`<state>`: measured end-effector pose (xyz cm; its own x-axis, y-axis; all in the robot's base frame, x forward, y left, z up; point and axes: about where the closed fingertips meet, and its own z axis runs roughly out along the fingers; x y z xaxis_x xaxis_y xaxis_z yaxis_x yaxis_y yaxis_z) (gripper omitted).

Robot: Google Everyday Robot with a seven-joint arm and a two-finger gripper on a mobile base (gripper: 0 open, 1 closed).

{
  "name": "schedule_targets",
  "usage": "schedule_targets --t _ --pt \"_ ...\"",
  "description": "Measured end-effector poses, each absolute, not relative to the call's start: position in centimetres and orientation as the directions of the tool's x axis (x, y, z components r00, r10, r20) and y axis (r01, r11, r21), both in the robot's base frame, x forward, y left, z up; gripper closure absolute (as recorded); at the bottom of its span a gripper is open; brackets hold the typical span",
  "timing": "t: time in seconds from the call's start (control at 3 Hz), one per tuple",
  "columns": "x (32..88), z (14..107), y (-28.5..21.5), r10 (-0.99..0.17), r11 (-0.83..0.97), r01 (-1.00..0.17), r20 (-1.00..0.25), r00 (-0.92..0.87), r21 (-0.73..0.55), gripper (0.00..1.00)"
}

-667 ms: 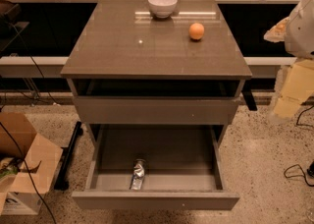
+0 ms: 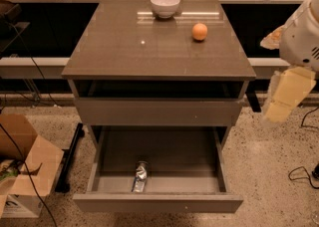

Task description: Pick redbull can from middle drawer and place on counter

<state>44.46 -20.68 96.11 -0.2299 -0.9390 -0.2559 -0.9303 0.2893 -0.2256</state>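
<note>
So the gripper (image 2: 285, 96) is way off at the right edge of the shot, hanging out beside the cabinet and clear of it. It's this pale yellowish blocky thing pointing down and tilted a bit to the left, at about the height of the closed drawer front (image 2: 159, 111). Honestly can't tell if it's released or clenched from this angle. It's not touching anything as far as I can see. Above it is the chunky white arm (image 2: 305, 34), which comes in from the upper right corner and drops down into the wrist, so the whole thing is just sort of dangling over the speckled floor (image 2: 269, 171).

The redbull can (image 2: 140, 177) is down in the middle drawer (image 2: 159, 204), which is pulled all the way out. The can sits a bit left of centre, right up near the front wall, and it looks like it's lying down with its length running front to back. It's well apart from the gripper.

Up on the counter (image 2: 144, 52) there's a white bowl (image 2: 165, 5) at the back edge near the middle, and an orange (image 2: 200, 31) just to the right and a little forward of it, not touching.

Over on the left floor there's an open cardboard box (image 2: 30, 169), and a loose black cable (image 2: 301, 173) on the right.
</note>
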Motion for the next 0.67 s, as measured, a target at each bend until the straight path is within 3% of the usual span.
schedule_targets --t 0.67 --pt "48.5 87.2 -17.1 -0.863 0.424 -0.9 -0.348 -0.367 -0.102 0.0"
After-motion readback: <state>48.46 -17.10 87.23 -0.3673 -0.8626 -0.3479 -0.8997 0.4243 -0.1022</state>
